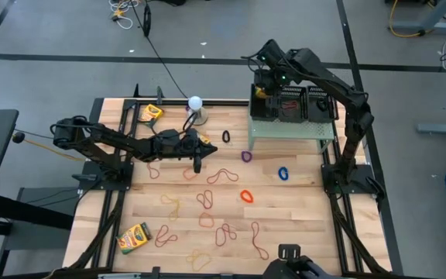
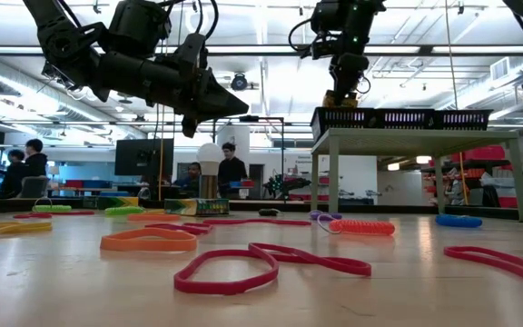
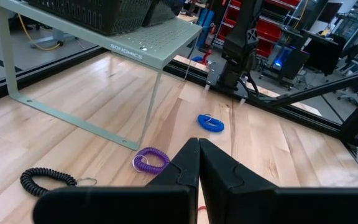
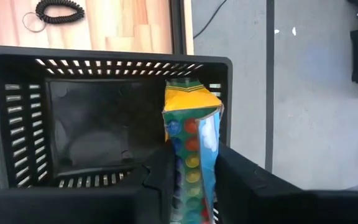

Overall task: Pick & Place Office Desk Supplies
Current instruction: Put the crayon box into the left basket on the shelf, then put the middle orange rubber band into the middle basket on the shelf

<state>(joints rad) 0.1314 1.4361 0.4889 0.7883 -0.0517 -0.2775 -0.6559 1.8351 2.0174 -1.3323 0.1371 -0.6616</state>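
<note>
Right gripper [image 4: 191, 180]: your fingers are clamped on a crayon box [image 4: 190, 149], gripping its lower half, the orange-and-green flap end pointing away from the wrist.
Crayon box, position: held upright over the far edge of a black mesh basket [image 4: 17, 124], close against the wall on the floor side; the basket looks empty beneath it.
Basket, location: leftmost of the row on the pale green riser [image 1: 289, 124] at the table's far right corner.
Step in hand (judged): placing the box into that basket.
Handling advice: shift the box toward the basket's middle before you let go, so it clears the rim and does not tip over the wall to the floor. Lower it inside the walls, then open fully and lift straight up.
Risk: the light basket may slide on the riser if a finger catches its rim.
Left gripper [image 3: 197, 165]: fingers pressed together, nothing between them, hovering over mid-table above the rubber bands [image 1: 221, 176].
Nearby items: a purple coil [image 3: 150, 160], a black coil [image 3: 42, 180] and a blue coil [image 3: 211, 122] lie on the wood near the riser.
Remaining stock: crayon boxes at the near left [image 1: 135, 237] and far left [image 1: 152, 113] of the table.
</note>
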